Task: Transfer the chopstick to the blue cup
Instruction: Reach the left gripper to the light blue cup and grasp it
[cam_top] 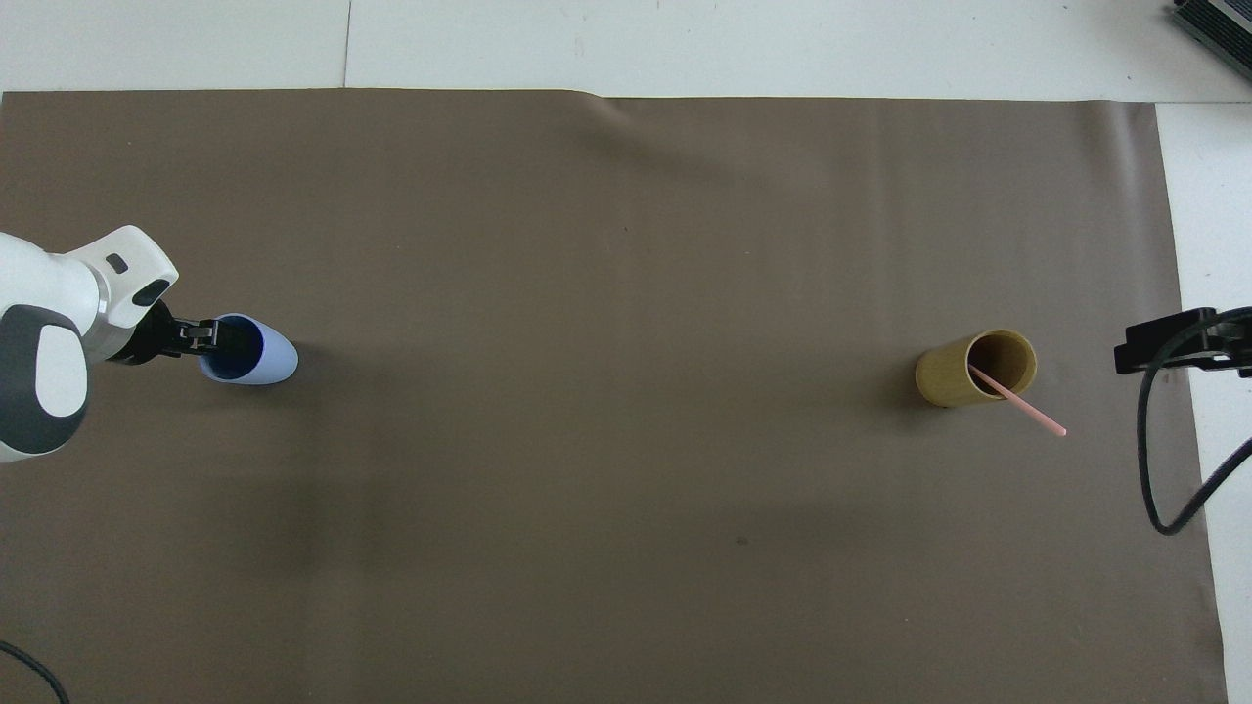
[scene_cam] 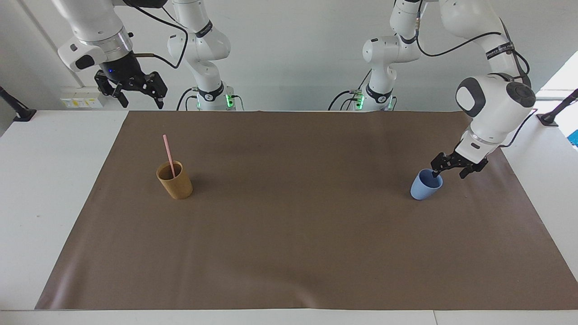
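Observation:
The pale pink chopstick leans in a tan-brown cup toward the right arm's end of the table. The light-blue cup stands upright toward the left arm's end. My left gripper is down at the blue cup's rim, open, with one finger inside the cup and the other outside it on the side toward the left arm's end. My right gripper waits open, high over the table's edge beside the tan-brown cup, holding nothing.
A brown mat covers most of the white table. A black cable hangs from the right arm over the mat's edge. Nothing else stands on the mat.

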Action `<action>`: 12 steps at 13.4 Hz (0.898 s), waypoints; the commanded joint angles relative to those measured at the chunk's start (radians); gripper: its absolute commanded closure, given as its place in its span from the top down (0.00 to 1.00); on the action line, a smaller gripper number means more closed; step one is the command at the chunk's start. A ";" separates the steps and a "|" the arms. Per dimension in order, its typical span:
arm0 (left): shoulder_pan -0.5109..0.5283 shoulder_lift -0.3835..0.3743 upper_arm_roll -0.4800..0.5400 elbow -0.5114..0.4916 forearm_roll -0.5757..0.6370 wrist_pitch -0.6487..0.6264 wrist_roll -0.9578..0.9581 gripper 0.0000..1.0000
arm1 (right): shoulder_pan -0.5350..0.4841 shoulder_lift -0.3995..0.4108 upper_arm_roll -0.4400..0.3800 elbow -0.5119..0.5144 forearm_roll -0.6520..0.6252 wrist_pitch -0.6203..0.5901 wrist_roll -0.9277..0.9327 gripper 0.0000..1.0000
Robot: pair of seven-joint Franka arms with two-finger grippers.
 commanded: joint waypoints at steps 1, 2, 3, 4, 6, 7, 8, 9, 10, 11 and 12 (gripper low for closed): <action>-0.005 -0.015 0.004 -0.053 -0.031 0.055 0.011 0.19 | -0.008 -0.015 0.005 -0.013 0.015 -0.005 -0.002 1.00; -0.005 -0.015 0.004 -0.051 -0.047 0.055 0.011 0.06 | -0.008 -0.015 0.005 -0.013 0.015 -0.005 -0.003 1.00; -0.002 -0.015 0.004 -0.050 -0.077 0.054 0.011 0.00 | -0.008 -0.015 0.005 -0.013 0.015 -0.005 -0.001 1.00; -0.005 -0.015 0.004 -0.047 -0.083 0.046 0.011 0.00 | -0.008 -0.015 0.005 -0.013 0.016 -0.005 -0.001 1.00; -0.006 -0.020 0.004 -0.047 -0.085 0.040 0.009 0.00 | -0.008 -0.015 0.005 -0.013 0.015 -0.005 -0.001 1.00; -0.006 -0.028 0.004 -0.042 -0.085 0.029 0.009 0.00 | -0.008 -0.015 0.005 -0.013 0.016 -0.005 -0.001 1.00; -0.006 -0.046 0.004 -0.033 -0.085 0.009 0.006 0.00 | -0.008 -0.015 0.005 -0.013 0.015 -0.005 -0.001 1.00; -0.006 -0.070 0.004 -0.024 -0.085 -0.026 0.000 0.00 | -0.008 -0.015 0.005 -0.013 0.016 -0.005 -0.002 1.00; -0.008 -0.095 -0.002 -0.025 -0.085 -0.063 -0.017 0.00 | -0.008 -0.015 0.005 -0.013 0.015 -0.003 -0.001 1.00; -0.032 -0.100 -0.006 -0.025 -0.085 -0.066 -0.043 0.00 | -0.008 -0.015 0.005 -0.013 0.016 -0.005 -0.001 1.00; -0.088 -0.101 -0.003 -0.036 -0.084 -0.055 -0.095 0.00 | -0.008 -0.015 0.005 -0.013 0.015 -0.003 -0.001 1.00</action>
